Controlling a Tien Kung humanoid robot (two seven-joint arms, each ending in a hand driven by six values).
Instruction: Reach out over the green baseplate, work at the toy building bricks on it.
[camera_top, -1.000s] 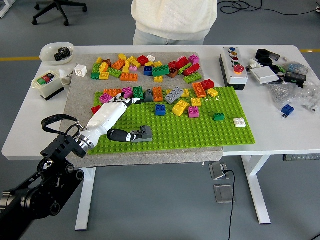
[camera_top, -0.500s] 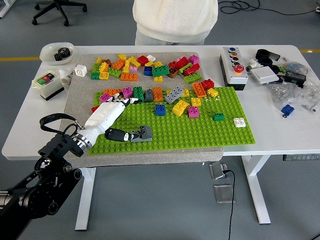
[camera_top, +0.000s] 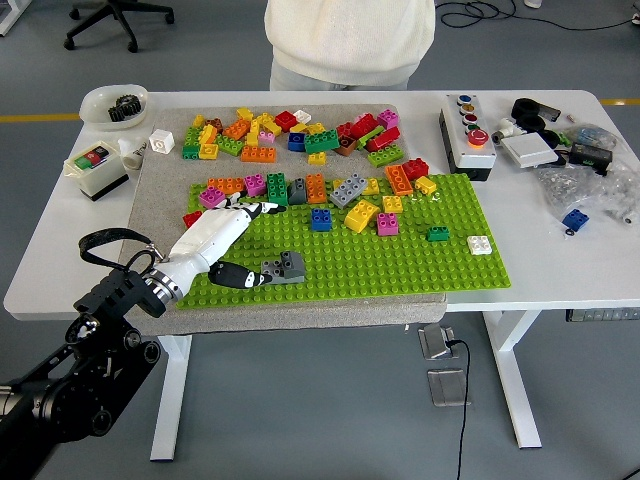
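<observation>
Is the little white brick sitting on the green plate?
Yes, the white brick sits on the green baseplate near its right edge, apart from the other bricks.

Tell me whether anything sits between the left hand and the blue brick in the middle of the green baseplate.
Nothing visible does. Bare studs of the green baseplate lie between the left hand and the blue brick; a grey brick sits nearer, off that line.

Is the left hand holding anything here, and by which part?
Nothing is held. The left hand lies flat on the green baseplate, thumb beside the grey brick, not gripping it.
</observation>
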